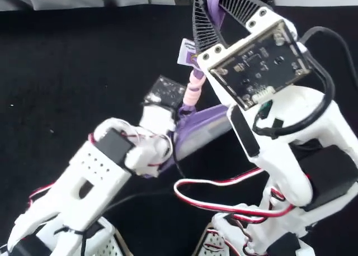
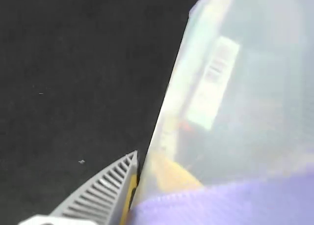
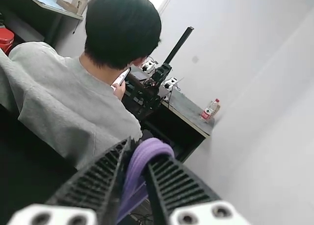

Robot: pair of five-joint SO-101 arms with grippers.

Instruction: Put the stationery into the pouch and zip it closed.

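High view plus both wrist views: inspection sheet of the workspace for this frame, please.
Surface: black cloth table.
Job's things: purple pouch with clear side, tilted; pink piece of its strap above it.
Clutter: nothing seen.
Grippers: right gripper shut on purple loop strap, raised; left gripper beside the pouch.
Cables: red, white and black wires looping between the arms.
Surroundings: desk with a small bottle by a white wall.

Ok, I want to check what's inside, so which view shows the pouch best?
The high view: most of the pouch shows there, purple and tilted. The left wrist view gives its clear side close, contents blurred. The right wrist view catches a purple loop, seemingly its strap, in the right pincer.
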